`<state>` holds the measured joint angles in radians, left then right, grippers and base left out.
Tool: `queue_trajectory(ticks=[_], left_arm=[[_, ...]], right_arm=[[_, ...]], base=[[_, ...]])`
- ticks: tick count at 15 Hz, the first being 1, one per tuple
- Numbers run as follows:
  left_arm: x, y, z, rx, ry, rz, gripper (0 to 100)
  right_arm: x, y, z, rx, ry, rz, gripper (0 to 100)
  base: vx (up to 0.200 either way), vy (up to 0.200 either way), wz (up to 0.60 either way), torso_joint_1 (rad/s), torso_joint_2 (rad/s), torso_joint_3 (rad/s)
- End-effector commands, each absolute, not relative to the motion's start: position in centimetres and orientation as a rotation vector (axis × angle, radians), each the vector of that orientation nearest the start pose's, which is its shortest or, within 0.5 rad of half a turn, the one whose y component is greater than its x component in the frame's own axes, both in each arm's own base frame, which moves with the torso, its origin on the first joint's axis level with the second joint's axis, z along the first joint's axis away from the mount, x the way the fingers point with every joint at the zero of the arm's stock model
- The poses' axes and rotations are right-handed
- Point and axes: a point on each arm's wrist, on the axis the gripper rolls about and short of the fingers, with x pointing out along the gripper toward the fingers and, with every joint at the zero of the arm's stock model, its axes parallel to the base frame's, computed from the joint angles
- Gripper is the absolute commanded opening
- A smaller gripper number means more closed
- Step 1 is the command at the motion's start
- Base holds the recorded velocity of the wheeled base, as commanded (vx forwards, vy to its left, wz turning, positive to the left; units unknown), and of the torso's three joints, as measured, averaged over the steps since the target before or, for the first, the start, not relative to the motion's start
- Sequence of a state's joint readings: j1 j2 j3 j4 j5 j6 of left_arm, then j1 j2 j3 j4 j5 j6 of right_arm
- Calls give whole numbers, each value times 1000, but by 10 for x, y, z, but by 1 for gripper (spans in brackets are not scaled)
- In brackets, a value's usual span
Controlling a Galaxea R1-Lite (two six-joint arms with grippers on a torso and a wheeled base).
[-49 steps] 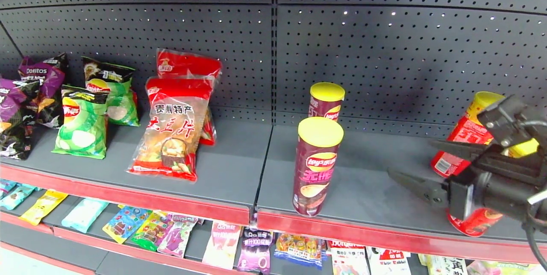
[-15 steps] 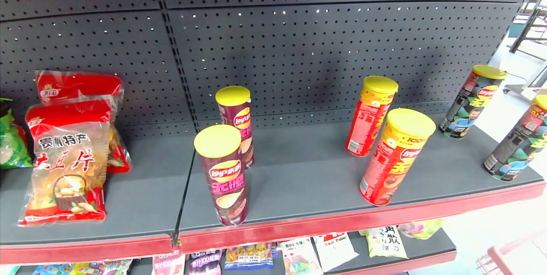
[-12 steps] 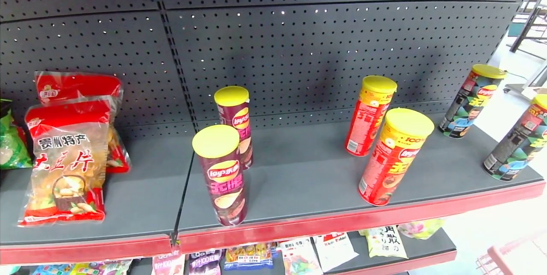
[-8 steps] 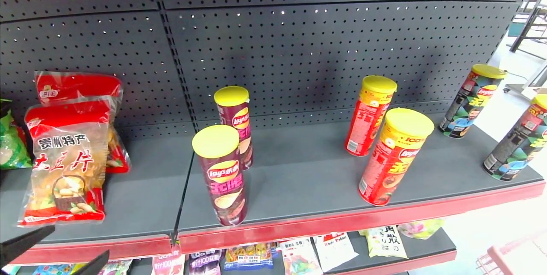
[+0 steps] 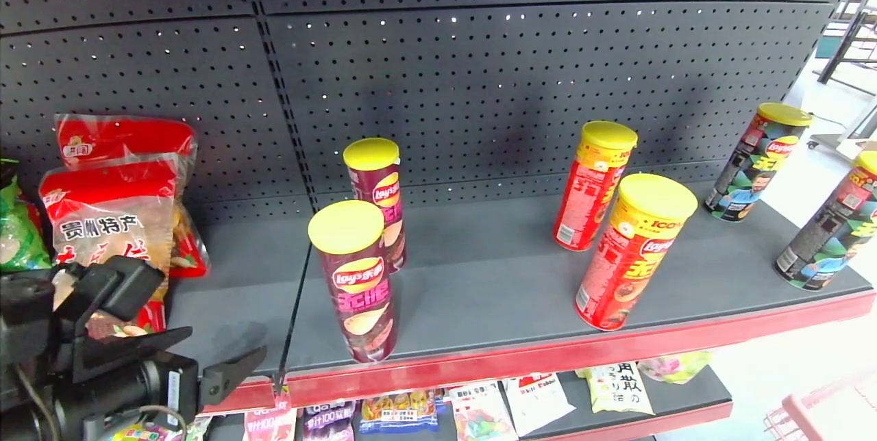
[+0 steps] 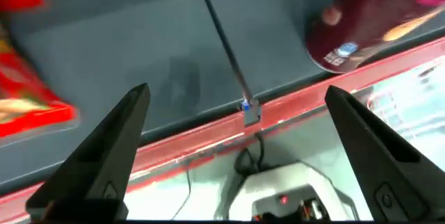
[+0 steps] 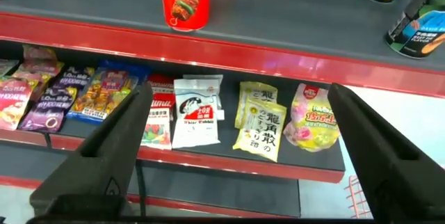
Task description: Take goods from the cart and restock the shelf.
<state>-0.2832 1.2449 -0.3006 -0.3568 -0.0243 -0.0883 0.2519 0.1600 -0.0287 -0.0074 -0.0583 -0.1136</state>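
The grey shelf with a red front lip carries two maroon chip cans, two red cans and two black cans, all upright with yellow lids. My left gripper hangs open and empty at the shelf's front edge, left of the front maroon can. In the left wrist view, the left gripper straddles the shelf seam, with the maroon can off to one side. My right gripper is open and empty, facing the lower shelf below a red can.
Red snack bags and a green bag stand at the shelf's left. Small packets line the lower shelf. A pink cart corner shows at the lower right. Bare shelf lies between the maroon and red cans.
The camera has swung right since the oldest frame, and the right gripper has left the head view. In the last half second my left gripper has risen into view at the lower left.
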Motion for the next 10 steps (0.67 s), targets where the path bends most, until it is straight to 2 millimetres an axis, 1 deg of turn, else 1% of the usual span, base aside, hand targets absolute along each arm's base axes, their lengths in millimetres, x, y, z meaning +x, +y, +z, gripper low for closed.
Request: queue_trajectory(ticks=[1, 2, 3, 6, 10], left_arm=[[169, -51, 113, 4, 698, -268, 100], [170, -51, 113, 5, 701, -268, 100], [179, -56, 108, 12, 730, -271, 100], [194, -61, 109, 17, 736, -272, 100], [201, -70, 104, 32, 761, -295, 100]], right_arm=[[-10, -4, 87, -135, 119, 200, 100], [-10, -4, 87, -135, 119, 200, 100], [-10, -4, 87, -135, 119, 200, 100], [-10, -4, 87, -133, 118, 199, 100], [-11, -4, 87, -132, 114, 194, 100]], base=[[0, 0, 0, 0, 0, 0], [0, 0, 0, 0, 0, 0], [0, 0, 0, 0, 0, 0], [0, 0, 0, 0, 0, 0], [0, 0, 0, 0, 0, 0]])
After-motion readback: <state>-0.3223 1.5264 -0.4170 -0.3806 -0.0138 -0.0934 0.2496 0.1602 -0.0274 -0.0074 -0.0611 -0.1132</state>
